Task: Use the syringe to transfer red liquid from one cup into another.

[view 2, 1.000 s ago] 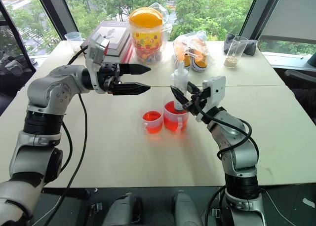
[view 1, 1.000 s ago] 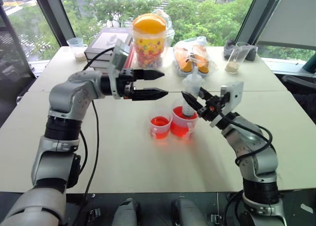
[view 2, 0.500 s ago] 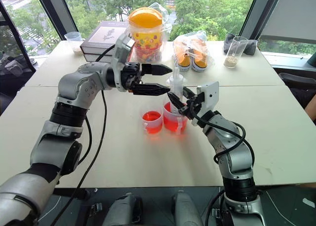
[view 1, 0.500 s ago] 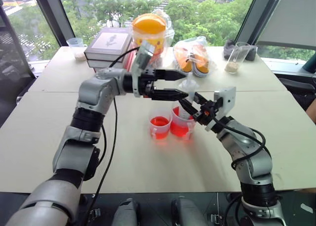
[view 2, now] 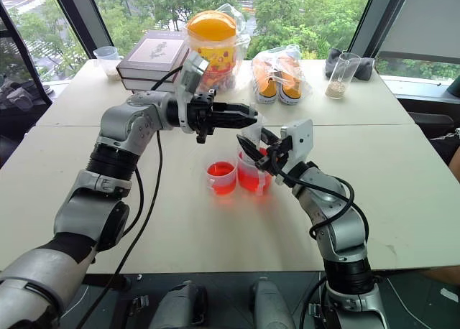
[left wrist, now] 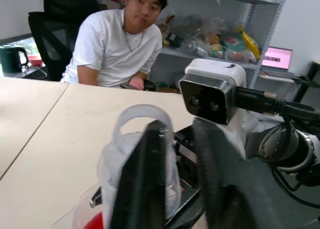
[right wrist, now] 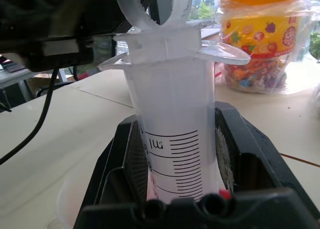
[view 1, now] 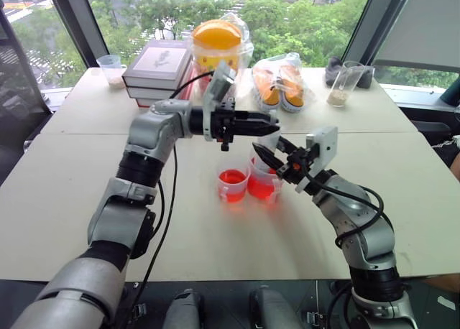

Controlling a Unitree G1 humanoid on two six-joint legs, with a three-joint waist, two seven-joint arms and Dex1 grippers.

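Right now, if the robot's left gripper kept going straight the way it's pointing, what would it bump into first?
Probably the right arm's white wrist camera. The left gripper, shut at the syringe's plunger ring, points level toward it. Depth is hard to judge.

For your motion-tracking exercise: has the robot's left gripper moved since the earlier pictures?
Yes. The left gripper has swung toward the robot's right, from beside the stacked books to above the red-filled plastic cups, and its fingers have shut.
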